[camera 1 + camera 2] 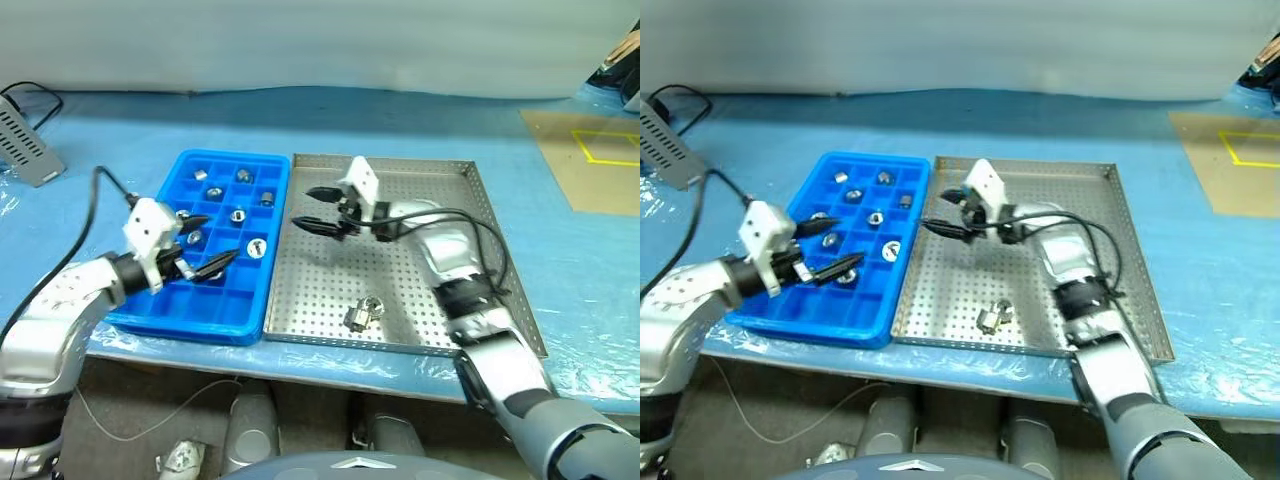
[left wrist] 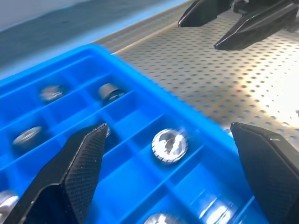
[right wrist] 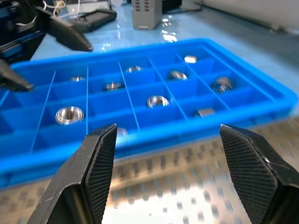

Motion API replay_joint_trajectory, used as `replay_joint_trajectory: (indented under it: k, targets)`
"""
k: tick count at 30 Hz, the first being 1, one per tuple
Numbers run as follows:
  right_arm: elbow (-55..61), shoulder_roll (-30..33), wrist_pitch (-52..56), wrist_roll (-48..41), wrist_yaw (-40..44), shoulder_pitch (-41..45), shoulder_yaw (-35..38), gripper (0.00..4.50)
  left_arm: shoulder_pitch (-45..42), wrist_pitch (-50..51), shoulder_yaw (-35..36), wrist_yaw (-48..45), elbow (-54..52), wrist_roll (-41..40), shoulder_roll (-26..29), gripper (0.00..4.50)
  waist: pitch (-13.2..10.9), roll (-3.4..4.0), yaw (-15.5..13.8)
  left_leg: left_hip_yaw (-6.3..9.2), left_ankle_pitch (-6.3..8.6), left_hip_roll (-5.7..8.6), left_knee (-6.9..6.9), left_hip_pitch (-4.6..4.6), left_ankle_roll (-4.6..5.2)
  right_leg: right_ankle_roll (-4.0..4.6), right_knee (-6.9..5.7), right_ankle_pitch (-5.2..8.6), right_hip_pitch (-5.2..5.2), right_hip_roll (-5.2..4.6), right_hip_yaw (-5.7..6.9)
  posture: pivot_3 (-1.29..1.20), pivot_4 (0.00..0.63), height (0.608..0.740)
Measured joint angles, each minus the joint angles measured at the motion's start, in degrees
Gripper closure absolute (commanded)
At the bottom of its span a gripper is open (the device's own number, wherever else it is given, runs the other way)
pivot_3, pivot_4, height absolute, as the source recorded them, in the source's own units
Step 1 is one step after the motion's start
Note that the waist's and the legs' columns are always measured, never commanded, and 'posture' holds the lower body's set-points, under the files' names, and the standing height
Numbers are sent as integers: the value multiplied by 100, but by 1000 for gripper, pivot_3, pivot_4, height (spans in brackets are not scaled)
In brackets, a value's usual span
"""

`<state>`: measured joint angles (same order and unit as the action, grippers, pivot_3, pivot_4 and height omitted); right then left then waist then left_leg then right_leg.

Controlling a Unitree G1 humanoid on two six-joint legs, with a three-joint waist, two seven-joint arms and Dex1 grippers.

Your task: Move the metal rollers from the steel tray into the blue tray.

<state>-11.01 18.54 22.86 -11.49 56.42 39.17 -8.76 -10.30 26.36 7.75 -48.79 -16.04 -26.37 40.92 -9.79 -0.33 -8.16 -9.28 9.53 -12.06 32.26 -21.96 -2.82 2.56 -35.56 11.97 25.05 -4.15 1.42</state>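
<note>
Blue sheeting covers the bench (image 1: 330,120), and on it the blue tray (image 1: 170,310) and the steel tray (image 1: 480,215) lie side by side with their long rims touching, so a part has only a short way to travel from one to the other.

From the left eye, several metal rollers (image 1: 256,247) sit one to a compartment in the blue tray, which keeps them apart. Two more rollers (image 1: 362,314) lie close together on the perforated floor near the steel tray's front rim, so by my reading the task is well along but not finished. The left gripper (image 1: 200,247) hangs over the blue tray with its jaws spread and nothing between them. A grey box (image 1: 25,148) with a cable sits at the far left.

From the right eye, the right gripper (image 1: 942,211) hovers over the steel tray's far left part, close to the shared rim, jaws parted and empty. It looks placed as if just clear of a drop-off, well apart from the two rollers yet to be moved.

Along the left wrist, the parted fingers (image 2: 77,172) frame a knurled roller resting flat in its cell.

Along the right wrist, the open fingers (image 3: 98,168) stand over the perforated floor and face the filled blue compartments.
</note>
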Motion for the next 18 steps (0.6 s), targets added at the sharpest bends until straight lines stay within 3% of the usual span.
replay_joint_trajectory:
  k: [4,9,18]
  targets:
    - [1087,646,704,-232,-20,-565,210,853,-784,-414,-920,-628,669,349,-216,5,1,1,229,-2,-2,8,5,8,-1,-3,-8,-2,-2,0,-13,-158,150,740]
    - [2362,1139,1484,-504,-401,-1361,633,853,-1904,-1051,-1919,-1536,1834,744,-875,5,2,1,499,-6,-3,10,6,15,-2,-3,-8,-2,-5,1,-22,-279,150,740]
    - [4158,1576,2659,-1083,-1194,-2706,1406,853,-2534,-2705,-3055,-3149,3621,1640,-1257,5,4,5,859,-13,9,8,4,27,19,-6,16,-4,-23,13,-32,-462,150,740]
